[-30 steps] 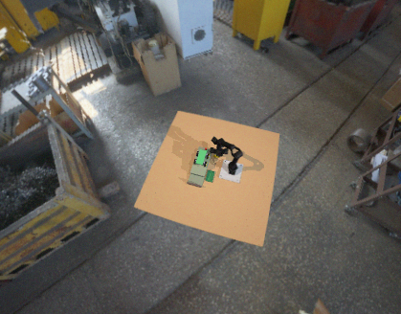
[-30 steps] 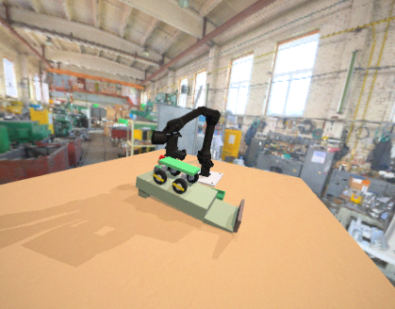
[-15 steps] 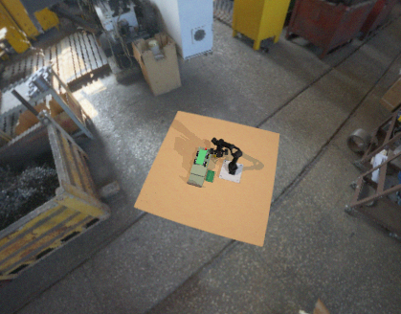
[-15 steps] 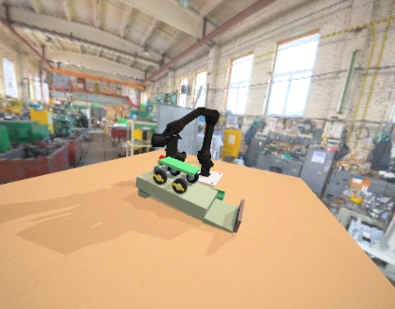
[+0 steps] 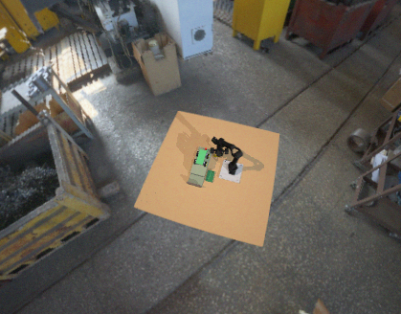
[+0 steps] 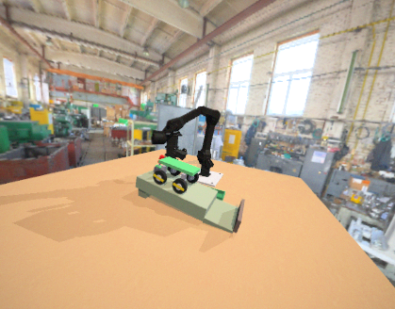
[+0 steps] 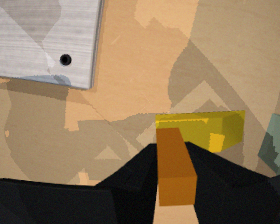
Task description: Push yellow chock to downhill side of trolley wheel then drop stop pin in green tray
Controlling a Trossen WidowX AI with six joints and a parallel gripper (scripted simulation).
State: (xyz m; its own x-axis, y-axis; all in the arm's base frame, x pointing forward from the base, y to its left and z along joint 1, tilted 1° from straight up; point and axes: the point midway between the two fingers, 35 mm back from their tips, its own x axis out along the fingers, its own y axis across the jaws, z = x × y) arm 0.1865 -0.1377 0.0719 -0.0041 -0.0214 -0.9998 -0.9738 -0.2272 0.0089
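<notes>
Claw: black two-finger gripper (image 5: 214,151) (image 6: 182,154) (image 7: 169,149) is closed on upright orange block handle (image 7: 176,162).
Yellow wedge-like chock (image 5: 215,155) (image 7: 201,131): beside the pale-green ramp (image 5: 197,173) (image 6: 194,196) (image 7: 279,142), narrow gap between their edges.
Green-topped trolley (image 5: 202,157) (image 6: 179,166): on ramp.
Metal plate (image 5: 225,177) (image 6: 215,179) (image 7: 41,40): apart from chock, wider room.

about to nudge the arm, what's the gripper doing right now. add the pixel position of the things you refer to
Gripper (image 5: 212,151) (image 6: 181,154) (image 7: 169,149): closed on the yellow chock's orange handle (image 7: 177,165).
</notes>
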